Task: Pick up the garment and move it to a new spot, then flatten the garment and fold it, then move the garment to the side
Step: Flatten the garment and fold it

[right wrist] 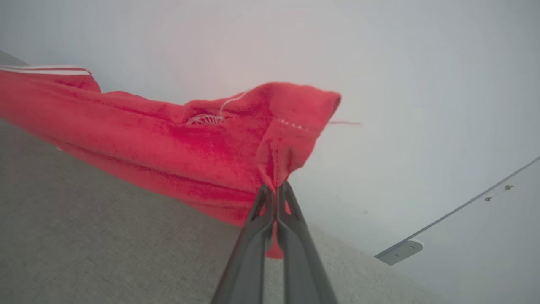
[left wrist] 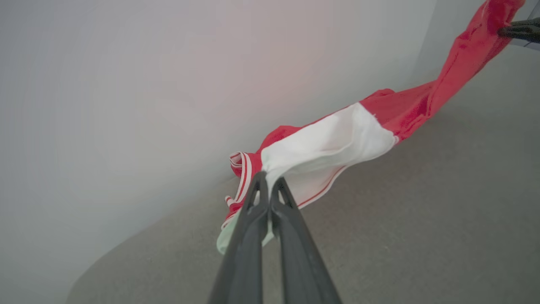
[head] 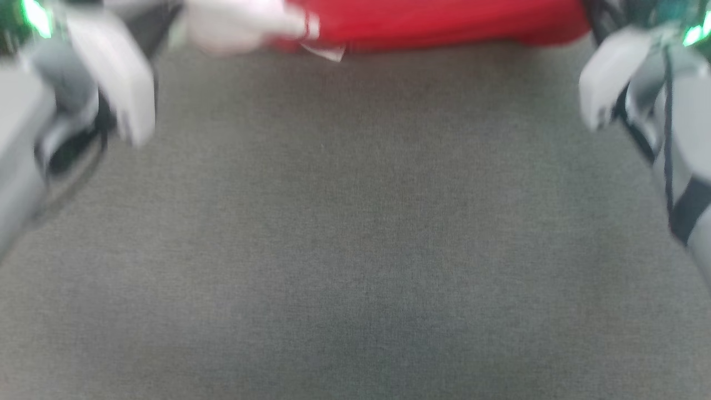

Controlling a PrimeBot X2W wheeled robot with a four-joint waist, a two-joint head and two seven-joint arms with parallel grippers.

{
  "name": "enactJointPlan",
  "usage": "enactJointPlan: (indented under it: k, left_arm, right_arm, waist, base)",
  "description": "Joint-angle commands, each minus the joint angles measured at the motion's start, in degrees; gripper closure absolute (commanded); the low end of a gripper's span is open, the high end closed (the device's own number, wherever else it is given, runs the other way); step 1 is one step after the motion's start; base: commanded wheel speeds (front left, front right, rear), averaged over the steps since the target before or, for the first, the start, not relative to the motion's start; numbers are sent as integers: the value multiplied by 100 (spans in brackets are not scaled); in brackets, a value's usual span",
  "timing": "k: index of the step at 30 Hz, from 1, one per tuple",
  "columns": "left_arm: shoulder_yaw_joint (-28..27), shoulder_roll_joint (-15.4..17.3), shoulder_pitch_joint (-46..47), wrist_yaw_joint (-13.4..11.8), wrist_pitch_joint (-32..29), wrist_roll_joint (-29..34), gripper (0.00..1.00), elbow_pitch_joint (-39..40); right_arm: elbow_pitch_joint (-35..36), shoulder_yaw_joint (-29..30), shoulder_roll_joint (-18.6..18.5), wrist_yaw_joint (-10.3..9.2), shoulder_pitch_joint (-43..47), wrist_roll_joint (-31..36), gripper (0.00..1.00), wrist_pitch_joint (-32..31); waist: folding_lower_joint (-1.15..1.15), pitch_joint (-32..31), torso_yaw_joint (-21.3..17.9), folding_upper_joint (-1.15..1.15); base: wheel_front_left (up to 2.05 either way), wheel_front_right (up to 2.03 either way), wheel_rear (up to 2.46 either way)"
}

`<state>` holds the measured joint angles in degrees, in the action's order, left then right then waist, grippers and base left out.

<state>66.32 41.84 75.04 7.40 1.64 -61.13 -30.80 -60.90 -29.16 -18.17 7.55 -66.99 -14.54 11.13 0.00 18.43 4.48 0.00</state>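
Observation:
The garment [head: 444, 22] is a red shirt with a white sleeve end, stretched along the top edge of the head view above the grey cloth surface. My left gripper [left wrist: 268, 180] is shut on the garment [left wrist: 333, 139] at its white sleeve end with red-white stripe trim. My right gripper [right wrist: 276, 189] is shut on a bunched red corner of the garment [right wrist: 202, 147]. The shirt hangs lifted between both arms, sagging toward the surface. In the left wrist view the right gripper's dark fingertips [left wrist: 519, 30] pinch the far red end. Its print is hidden.
A grey fabric tabletop [head: 355, 233] spreads below the shirt. A pale wall [left wrist: 168, 84] stands close behind the surface. My pale forearms [head: 111, 83] frame both top corners of the head view. A small wall bracket [right wrist: 400, 250] shows at the right.

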Motion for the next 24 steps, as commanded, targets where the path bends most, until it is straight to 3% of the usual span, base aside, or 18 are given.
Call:
enactJointPlan:
  k: [1, 3, 7, 8, 14, 24]
  left_arm:
    - [29, 135, -292, -2, -53, -175, 100, 223]
    - [102, 364, -779, -69, -153, -427, 100, 636]
    - [223, 841, -1674, -549, -234, -827, 100, 1567]
    - [223, 841, -1674, -549, -234, -827, 100, 1567]
    - [398, 1466, -2893, -1385, -68, -1207, 100, 2987]
    - [589, 1981, -4144, -2216, -60, -1548, 100, 4194]
  right_arm:
    - [109, -94, -84, -13, 293, -180, 100, 16]
    - [338, -268, -202, -13, 702, -485, 100, -20]
    - [957, -572, -537, -13, 1443, -962, 100, -72]
    - [957, -572, -537, -13, 1443, -962, 100, -72]
    - [2011, -751, -1088, -13, 2513, -1399, 100, -279]
    - [3579, -130, -1515, -13, 4430, -1515, 100, -666]
  waist:
    - [0, -174, 4, 0]
    - [0, -291, 18, 0]
    - [0, -476, 18, 0]
    - [0, -476, 18, 0]
    - [0, -594, 23, 0]
    - [0, -708, 90, 0]
  base:
    - [0, 0, 0]
    - [0, 0, 0]
    - [0, 0, 0]
    - [0, 0, 0]
    - [0, 0, 0]
    - [0, 0, 0]
